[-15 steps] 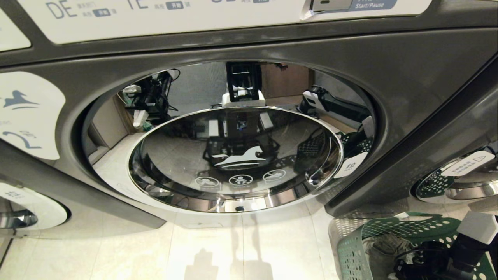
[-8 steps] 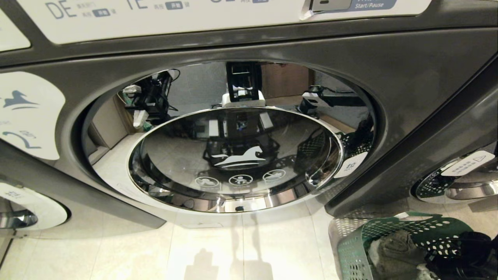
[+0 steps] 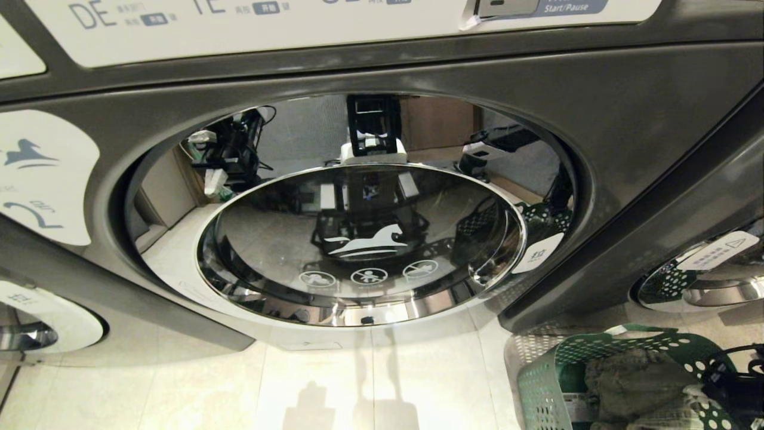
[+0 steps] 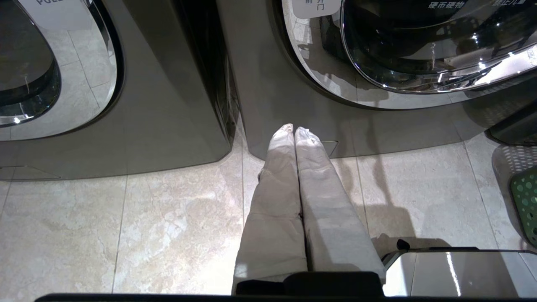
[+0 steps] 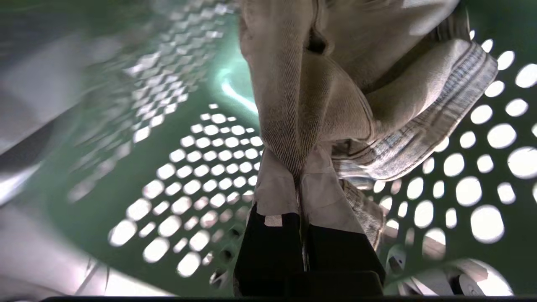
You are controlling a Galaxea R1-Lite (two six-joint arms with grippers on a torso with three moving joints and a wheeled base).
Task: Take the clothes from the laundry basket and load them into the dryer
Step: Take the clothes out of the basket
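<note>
Right tool (image 5: 300, 167) is clamped shut on a fold of a beige garment (image 5: 319, 96) inside the green laundry basket (image 5: 193, 167); its white-covered fingers (image 5: 275, 186) are pressed together with the cloth pinched between them. The right wrist view shows this grip up close. In the head view the black tool and its whitish fingertips appear at the basket's (image 3: 540, 382) far right edge, next to bunched olive-beige clothing (image 3: 632, 382). The garment's long axis runs straight away from the fingertips toward the perforated basket wall, and a striped grey-blue hem (image 5: 423, 142) folds off to one side. How many garments lie in the basket cannot be told. Left tool (image 4: 294, 130) hangs over the tiled floor (image 4: 126, 226) with its two white fingers (image 4: 277, 197) touching along their length and nothing between them, pointing at the base of the dryer (image 4: 268, 92). The head view shows the dryer's round glass door (image 3: 364, 245) closed, with the basket on the floor to its lower right. The left wrist view shows two machine fronts side by side.
</note>
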